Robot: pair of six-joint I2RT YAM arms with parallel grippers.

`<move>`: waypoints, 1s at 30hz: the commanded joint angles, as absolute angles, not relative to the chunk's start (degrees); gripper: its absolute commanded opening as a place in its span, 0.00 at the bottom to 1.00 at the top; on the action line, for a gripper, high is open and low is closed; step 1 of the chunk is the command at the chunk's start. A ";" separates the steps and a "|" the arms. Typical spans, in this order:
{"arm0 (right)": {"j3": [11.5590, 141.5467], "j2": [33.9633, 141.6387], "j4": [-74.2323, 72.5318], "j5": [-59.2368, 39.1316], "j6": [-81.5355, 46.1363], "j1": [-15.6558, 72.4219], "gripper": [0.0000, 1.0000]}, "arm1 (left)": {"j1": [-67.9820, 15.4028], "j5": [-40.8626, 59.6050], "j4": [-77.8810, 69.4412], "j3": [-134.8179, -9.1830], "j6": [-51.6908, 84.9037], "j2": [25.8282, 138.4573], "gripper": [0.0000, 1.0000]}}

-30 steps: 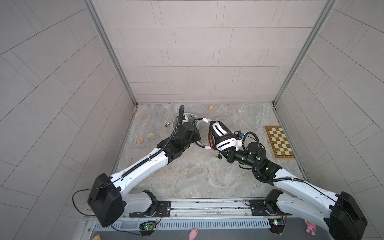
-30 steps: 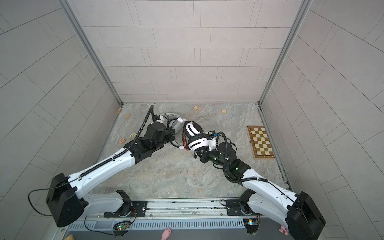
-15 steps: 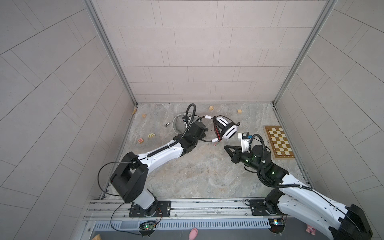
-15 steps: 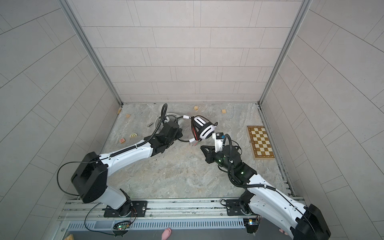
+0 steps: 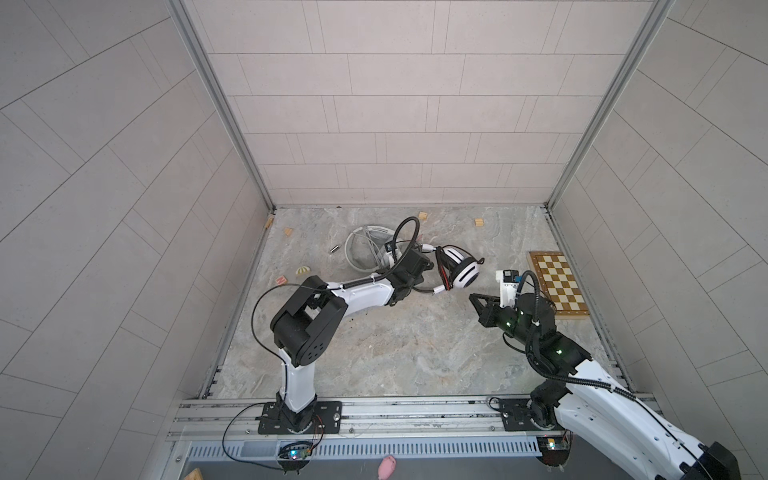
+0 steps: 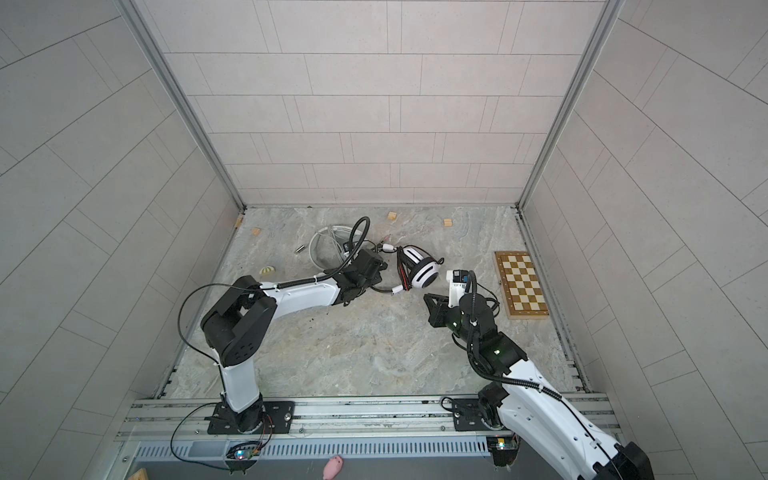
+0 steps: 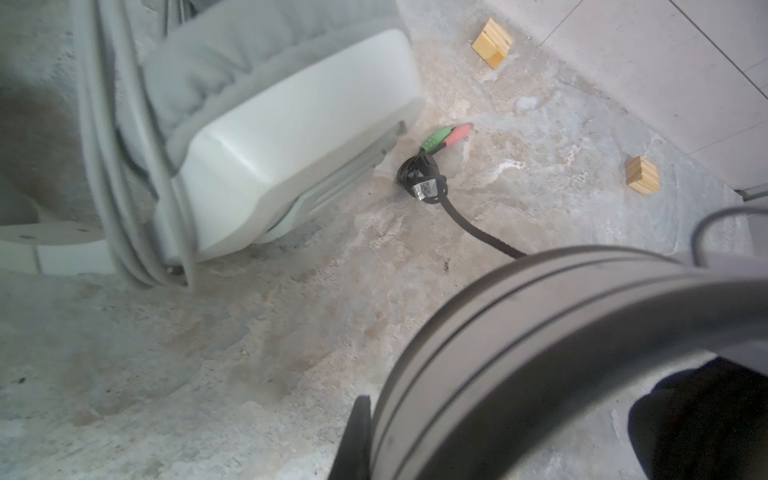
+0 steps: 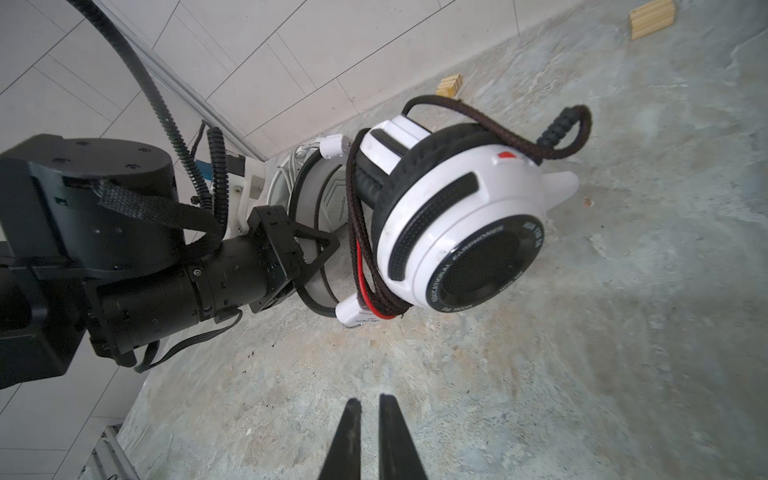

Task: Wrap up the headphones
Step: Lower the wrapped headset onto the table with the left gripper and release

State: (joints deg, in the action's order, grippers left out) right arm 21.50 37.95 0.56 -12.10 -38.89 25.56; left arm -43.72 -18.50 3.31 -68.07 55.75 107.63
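The black-and-white headphones (image 5: 462, 271) (image 6: 423, 271) hang above the floor, their black braided cable wound around between the ear cups (image 8: 457, 232). My left gripper (image 5: 424, 266) (image 6: 379, 266) (image 8: 318, 253) is shut on their thin black headband (image 7: 540, 332); in the left wrist view only one finger (image 7: 357, 436) shows beside it. The cable's end with green and pink plugs (image 7: 446, 135) rests on the floor. The white headphones (image 5: 370, 246) (image 6: 328, 246) (image 7: 291, 137) lie behind, wrapped in their grey cable. My right gripper (image 5: 474, 297) (image 6: 428, 297) (image 8: 370, 401) is shut and empty, in front of the ear cup.
A chessboard (image 5: 557, 286) (image 6: 521, 286) lies by the right wall. Wooden blocks (image 5: 423, 216) (image 5: 479, 222) sit near the back wall. A small metal cylinder (image 5: 334, 249) and small pieces (image 5: 303, 271) lie at the left.
My right gripper has left the ear cup and drawn back toward the front right. The left arm has folded its elbow and carried the headphones a little to the right.
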 commanded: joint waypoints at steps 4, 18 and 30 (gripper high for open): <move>25.07 34.44 9.35 -10.95 -34.96 20.00 0.12 | -48.65 -19.14 8.21 -79.07 49.57 102.49 0.00; 34.78 28.15 21.01 -12.17 -32.16 11.71 0.12 | -51.01 -22.15 8.50 -78.94 49.44 106.31 0.00; 35.15 27.53 23.97 -13.90 -31.21 11.71 0.12 | -48.91 -21.99 7.80 -86.40 47.92 122.68 0.00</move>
State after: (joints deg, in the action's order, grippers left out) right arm 34.26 27.99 23.14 -13.10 -31.90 11.84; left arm -49.50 -21.61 9.80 -83.35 47.94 123.94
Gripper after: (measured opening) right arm 0.125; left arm 0.078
